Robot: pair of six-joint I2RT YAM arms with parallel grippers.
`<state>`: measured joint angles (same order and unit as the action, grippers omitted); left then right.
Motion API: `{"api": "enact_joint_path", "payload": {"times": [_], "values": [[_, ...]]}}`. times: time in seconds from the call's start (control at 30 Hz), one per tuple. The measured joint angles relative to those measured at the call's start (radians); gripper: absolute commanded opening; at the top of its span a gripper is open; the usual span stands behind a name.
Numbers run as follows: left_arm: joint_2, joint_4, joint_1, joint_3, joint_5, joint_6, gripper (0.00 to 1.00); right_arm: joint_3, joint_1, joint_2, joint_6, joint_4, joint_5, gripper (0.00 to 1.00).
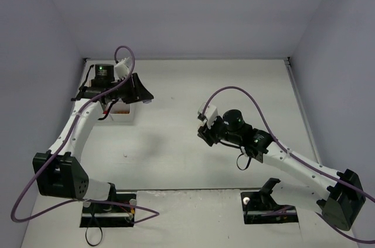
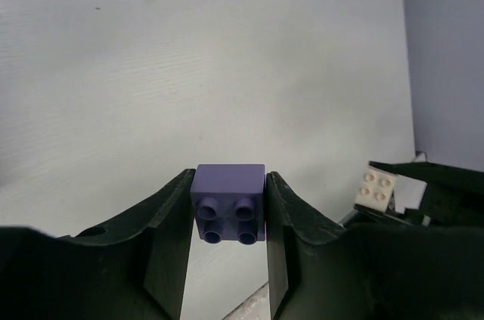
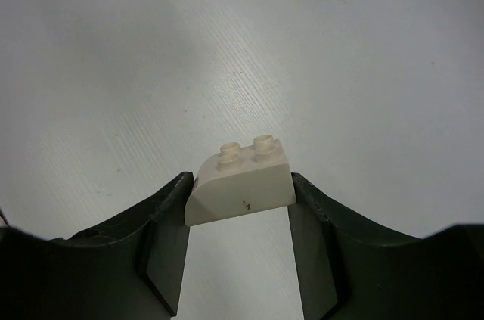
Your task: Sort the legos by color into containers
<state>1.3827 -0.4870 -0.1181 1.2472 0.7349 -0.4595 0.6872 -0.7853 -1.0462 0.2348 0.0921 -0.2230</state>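
Purple brick [image 2: 229,193] is clamped in the left gripper [image 2: 230,210]. White sloped brick [image 3: 242,180] is clamped in the right gripper [image 3: 240,203]. Both are above the table [image 1: 176,84]. The tray [image 1: 126,118], apparently under the left arm, is mostly hidden. Neither brick is deposited yet.

My top camera looks down from the near side over the whole table [image 1: 187,84]. Both wrist cameras look out, close, between their fingers [image 2: 170,252] at that same table.

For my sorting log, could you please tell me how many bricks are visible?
2. A purple brick sits clamped in the left tool; a white brick in the right tool. More may be hidden under the left arm.
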Motion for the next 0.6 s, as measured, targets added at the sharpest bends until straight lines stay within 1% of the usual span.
{"api": "enact_joint_path", "payload": {"times": [0.13, 0.33, 0.6], "values": [[-0.011, -0.015, 0.01, 0.003, -0.139, -0.003, 0.15, 0.0, 0.0, 0.001, -0.008, -0.001, 0.011, 0.07], [-0.014, -0.02, 0.029, 0.008, -0.296, -0.029, 0.15, 0.0, 0.0, 0.001, -0.024, -0.005, 0.029, 0.07], [-0.014, -0.009, 0.035, 0.008, -0.443, -0.057, 0.15, 0.0, 0.0, 0.001, -0.032, -0.008, 0.044, 0.06]]}}
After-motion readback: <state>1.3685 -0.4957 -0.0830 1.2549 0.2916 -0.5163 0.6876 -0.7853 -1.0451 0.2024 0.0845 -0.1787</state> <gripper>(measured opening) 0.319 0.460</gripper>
